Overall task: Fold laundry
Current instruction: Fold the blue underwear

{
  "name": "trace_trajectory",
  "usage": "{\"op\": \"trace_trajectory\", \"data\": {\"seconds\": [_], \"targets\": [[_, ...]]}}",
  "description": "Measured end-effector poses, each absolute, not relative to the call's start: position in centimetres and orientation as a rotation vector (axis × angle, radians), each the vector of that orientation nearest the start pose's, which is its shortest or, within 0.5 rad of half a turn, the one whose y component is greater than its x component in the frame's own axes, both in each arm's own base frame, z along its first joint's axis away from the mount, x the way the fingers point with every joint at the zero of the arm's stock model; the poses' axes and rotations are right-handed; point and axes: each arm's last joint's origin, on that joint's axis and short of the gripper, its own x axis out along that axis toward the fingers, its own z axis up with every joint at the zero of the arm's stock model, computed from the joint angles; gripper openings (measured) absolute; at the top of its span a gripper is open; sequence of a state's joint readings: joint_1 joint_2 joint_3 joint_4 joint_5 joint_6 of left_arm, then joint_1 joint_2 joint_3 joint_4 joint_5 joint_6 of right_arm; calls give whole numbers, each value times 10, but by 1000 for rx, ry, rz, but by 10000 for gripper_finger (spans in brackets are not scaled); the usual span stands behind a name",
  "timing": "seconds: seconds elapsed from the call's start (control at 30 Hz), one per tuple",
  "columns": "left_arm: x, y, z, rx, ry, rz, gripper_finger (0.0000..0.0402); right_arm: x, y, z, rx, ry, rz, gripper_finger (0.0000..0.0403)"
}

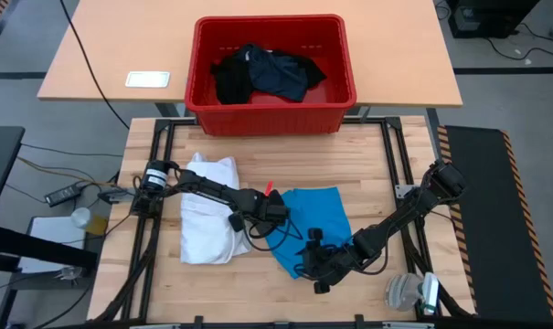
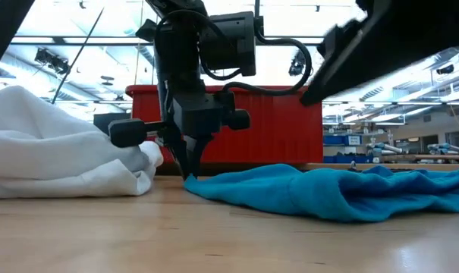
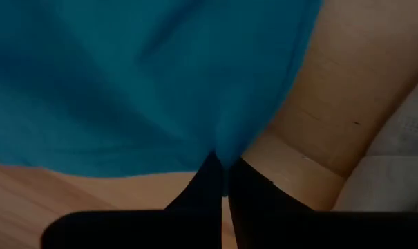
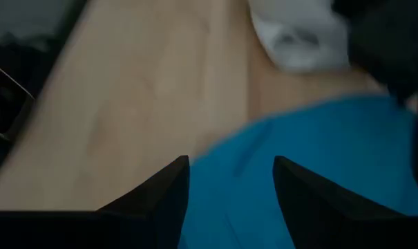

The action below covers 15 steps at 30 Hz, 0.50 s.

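Note:
A small bright blue piece (image 1: 320, 219) lies spread on the wooden table (image 1: 367, 164), with a folded white shirt (image 1: 207, 215) to its left. My left gripper (image 1: 278, 214) stands at the blue piece's left edge, pointing steeply down and shut on it. My right gripper (image 4: 229, 181) is open at the blue piece's near left corner (image 4: 312, 166), one finger over the wood and one over the cloth. Whether it touches the cloth, I cannot tell. Black garments (image 1: 267, 71) lie in the red crate (image 1: 335, 96). My left gripper pinches the blue piece's left edge (image 3: 226, 153) between its two fingertips (image 3: 207, 181). The fingers come from above, pointing steeply down. The pinched edge (image 2: 195, 182) sits at table height, and the cloth beyond it lies slack on the wood.
The red crate stands beyond the table's far edge on a second tabletop, beside a white card (image 1: 147, 79). A small red object (image 1: 270, 187) lies just beyond the left gripper. A grey and white object (image 1: 409, 292) sits at the near right corner. Bare wood shows along the near edge.

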State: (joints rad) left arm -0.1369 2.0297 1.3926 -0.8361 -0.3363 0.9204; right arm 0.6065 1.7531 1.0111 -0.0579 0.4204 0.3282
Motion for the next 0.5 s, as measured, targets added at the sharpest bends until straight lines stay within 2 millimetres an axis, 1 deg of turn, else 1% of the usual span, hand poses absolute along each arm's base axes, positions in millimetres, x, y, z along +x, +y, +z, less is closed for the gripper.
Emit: {"op": "trace_trajectory", "data": {"seconds": [0.07,0.17,0.27,0.33,0.5], "targets": [[376,-43,149,1078,1444,-501,13,303,198,171,-81,675,106,211],[377,-43,152,1052,1450,-472,12,309,204,154,-108,691,177,209],[376,-43,152,1038,1459,-464,11,312,206,139,-138,710,191,212],[376,-42,152,1023,1469,-453,11,313,207,136,-142,700,187,218],[375,-42,152,1011,1481,-446,10,313,207,137,-163,686,155,239]]}}
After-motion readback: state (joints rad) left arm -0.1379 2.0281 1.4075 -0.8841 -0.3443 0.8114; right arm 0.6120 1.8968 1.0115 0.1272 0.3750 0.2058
